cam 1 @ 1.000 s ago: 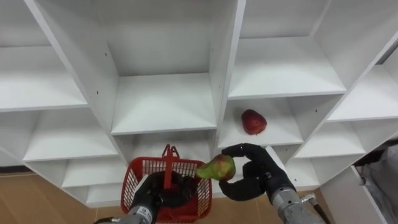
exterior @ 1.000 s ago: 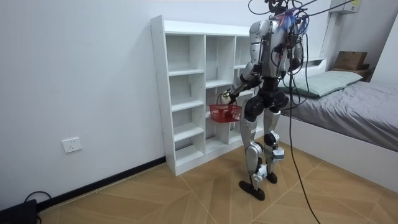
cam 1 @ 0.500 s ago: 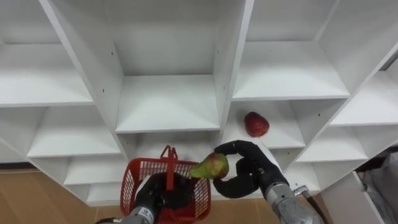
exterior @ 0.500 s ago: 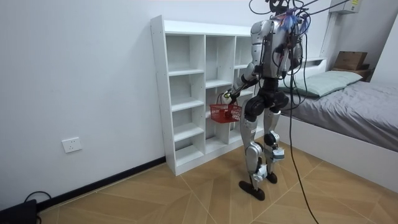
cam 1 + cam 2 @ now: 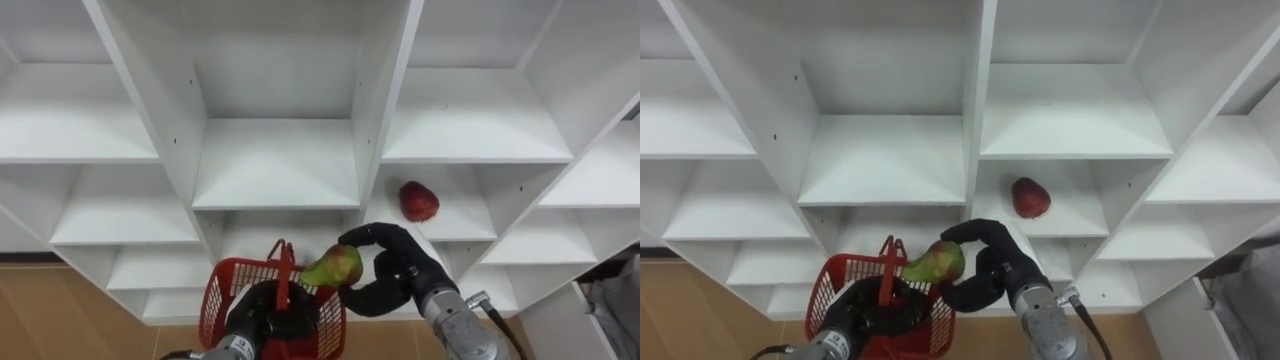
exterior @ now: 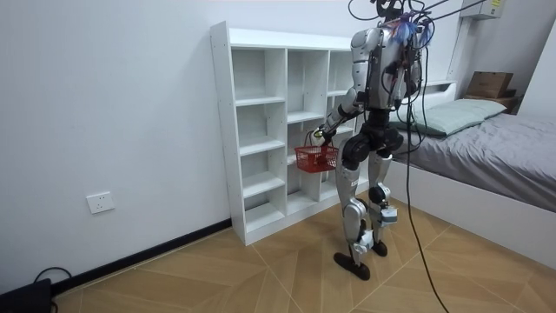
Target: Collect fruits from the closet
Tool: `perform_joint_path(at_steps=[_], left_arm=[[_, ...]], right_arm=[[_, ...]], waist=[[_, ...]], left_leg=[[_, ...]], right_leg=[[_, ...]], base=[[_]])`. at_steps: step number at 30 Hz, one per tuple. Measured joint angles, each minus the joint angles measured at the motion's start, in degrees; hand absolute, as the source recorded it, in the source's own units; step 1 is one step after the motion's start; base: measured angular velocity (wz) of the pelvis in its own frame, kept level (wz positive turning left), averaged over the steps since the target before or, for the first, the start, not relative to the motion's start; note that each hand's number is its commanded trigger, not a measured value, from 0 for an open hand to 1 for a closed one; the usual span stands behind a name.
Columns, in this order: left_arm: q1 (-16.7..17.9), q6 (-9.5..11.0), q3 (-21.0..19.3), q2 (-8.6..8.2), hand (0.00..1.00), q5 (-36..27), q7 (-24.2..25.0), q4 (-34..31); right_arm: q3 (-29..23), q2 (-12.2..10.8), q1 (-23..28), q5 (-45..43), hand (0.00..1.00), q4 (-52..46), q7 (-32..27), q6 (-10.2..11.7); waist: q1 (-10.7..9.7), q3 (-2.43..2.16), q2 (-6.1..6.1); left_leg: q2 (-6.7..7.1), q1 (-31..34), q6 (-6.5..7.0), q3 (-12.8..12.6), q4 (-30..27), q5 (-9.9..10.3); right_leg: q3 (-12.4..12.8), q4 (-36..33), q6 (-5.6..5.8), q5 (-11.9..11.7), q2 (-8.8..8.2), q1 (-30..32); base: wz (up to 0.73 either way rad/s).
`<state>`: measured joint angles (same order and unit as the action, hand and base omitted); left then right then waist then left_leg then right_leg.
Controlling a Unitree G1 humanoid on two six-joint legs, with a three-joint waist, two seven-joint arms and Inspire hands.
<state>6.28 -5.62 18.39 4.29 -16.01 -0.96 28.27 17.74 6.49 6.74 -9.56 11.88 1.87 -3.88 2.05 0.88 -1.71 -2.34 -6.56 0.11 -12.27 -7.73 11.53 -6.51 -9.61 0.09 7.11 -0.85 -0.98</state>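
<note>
My right hand (image 5: 392, 272) (image 5: 992, 265) is shut on a green and red pear (image 5: 335, 267) (image 5: 936, 262), held just above the right rim of the red basket (image 5: 223, 302) (image 5: 832, 285). My left hand (image 5: 262, 318) (image 5: 862, 310) grips the basket's upright red handle (image 5: 280, 268) from below. A red apple (image 5: 418, 201) (image 5: 1030, 197) lies on a shelf of the white closet (image 5: 275, 170) (image 6: 265, 130), up and to the right of the pear. In the room view I stand facing the closet with the basket (image 6: 315, 157) held out in front.
The closet's other compartments hold nothing. A vertical divider (image 5: 385, 105) stands between the basket and the apple's compartment. A bed (image 6: 486, 148) lies behind me at the room view's right, with wooden floor (image 6: 278, 269) below.
My right hand has carried the pear a little to the left, over the basket's rim. The head camera has shifted slightly, so the whole shelf sits slightly tilted and further right.
</note>
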Motion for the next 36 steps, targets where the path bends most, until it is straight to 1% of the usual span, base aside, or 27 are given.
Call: perform_joint_path(at_steps=[8,12,23,27,28,33,36], left_arm=[[0.0,0.0,0.0,0.0,1.0,0.4,1.6,0.0],[0.0,0.0,-0.1,0.0,1.0,0.4,1.7,0.0],[0.1,0.0,0.0,-0.01,1.0,0.4,2.8,0.0],[0.5,-0.2,0.0,-0.06,1.0,0.5,2.6,0.0],[0.7,-0.3,0.0,-0.01,1.0,0.5,2.6,0.0],[1.1,-0.4,0.7,0.12,1.0,0.6,2.6,-0.1],[1.1,-0.4,0.6,0.16,1.0,0.5,2.6,-0.2]], right_arm=[[0.2,0.4,-0.7,-1.9,1.0,1.0,0.0,0.0],[0.2,0.6,-0.7,-2.0,1.0,1.0,0.0,0.0],[0.2,0.6,-1.1,-2.0,1.0,1.5,-0.5,0.0],[0.2,0.6,-1.2,-2.0,1.0,5.3,-1.1,0.0],[0.2,0.6,-1.2,-2.0,1.0,6.7,-1.3,-0.2],[0.0,0.3,-2.2,-2.0,1.0,9.7,-1.9,-0.2],[-0.3,0.3,-3.1,-2.3,1.0,12.1,-2.0,-0.7]], waist=[[0.1,-0.02,0.0],[0.1,-0.05,-0.04],[0.0,-0.24,-0.32],[0.0,-0.29,-0.36],[-0.1,-0.28,-0.36],[0.0,-0.27,-0.34],[0.0,-0.32,-0.43]], left_leg=[[0.01,0.0,0.0,0.0,-0.1,0.0],[0.01,0.0,0.0,0.1,-0.2,0.0],[0.02,0.0,0.01,0.4,-0.2,0.0],[0.06,-0.1,0.01,1.0,-0.4,0.0],[0.08,-0.1,0.01,1.5,-0.5,0.0],[0.06,0.0,0.0,1.9,-0.8,0.0],[0.08,-0.1,0.01,2.1,-1.0,0.0]], right_leg=[[0.0,-0.1,0.0,0.0,-0.02,0.0],[-0.1,-0.1,0.0,0.0,-0.02,-0.1],[-0.2,-0.1,0.0,0.0,-0.05,-0.2],[-0.8,0.1,0.0,0.0,-0.15,-0.7],[-1.1,0.1,0.0,0.0,-0.2,-1.0],[-1.5,0.0,-0.07,0.2,-0.28,-1.1],[-1.5,-0.1,-0.07,0.2,-0.32,-1.4]], base=[[0.0],[0.0],[0.0],[0.09],[0.11],[0.06],[0.01]])
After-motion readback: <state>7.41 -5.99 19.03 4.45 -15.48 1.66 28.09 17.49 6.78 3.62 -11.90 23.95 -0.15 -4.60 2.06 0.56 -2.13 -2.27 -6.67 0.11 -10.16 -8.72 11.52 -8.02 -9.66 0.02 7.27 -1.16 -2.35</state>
